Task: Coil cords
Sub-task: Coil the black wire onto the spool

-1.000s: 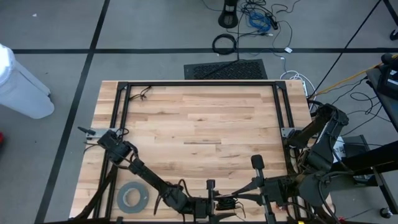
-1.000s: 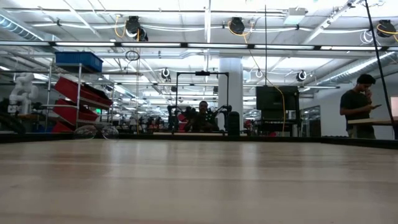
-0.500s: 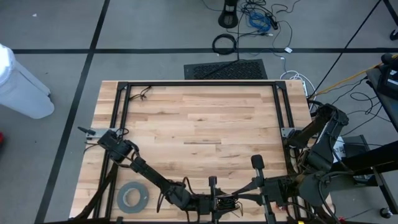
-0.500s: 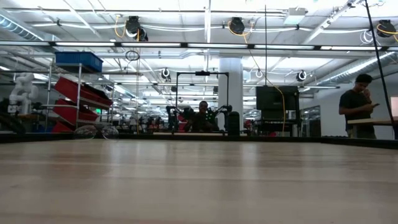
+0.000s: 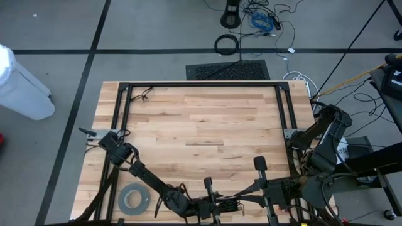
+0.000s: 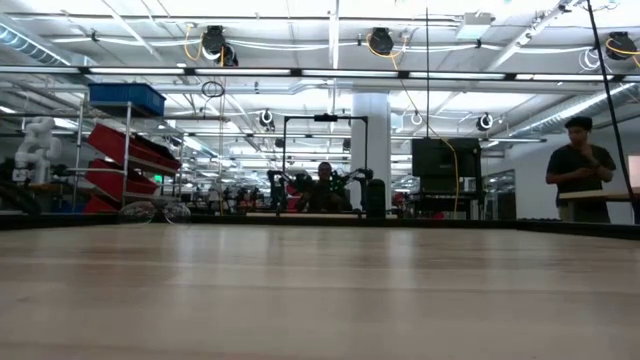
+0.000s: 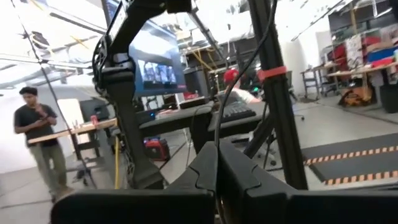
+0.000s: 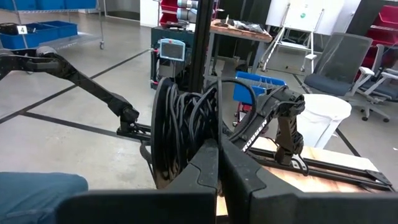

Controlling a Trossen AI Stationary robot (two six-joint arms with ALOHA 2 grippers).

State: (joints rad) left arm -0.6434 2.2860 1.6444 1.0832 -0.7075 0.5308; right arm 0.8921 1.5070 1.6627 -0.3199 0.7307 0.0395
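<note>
High view: your left gripper (image 5: 212,202) at the bottom centre has just snapped its fingers together beside the bunched cords (image 5: 230,204), right gripper (image 5: 242,202) pinched together opposite, so treat this as a probable grasp, contact unconfirmed.

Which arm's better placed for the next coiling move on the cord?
Left, probably: the left end effector is shut beside the cord tangle at the table's near edge; the right end effector, also shut, sits just beyond it.
</note>
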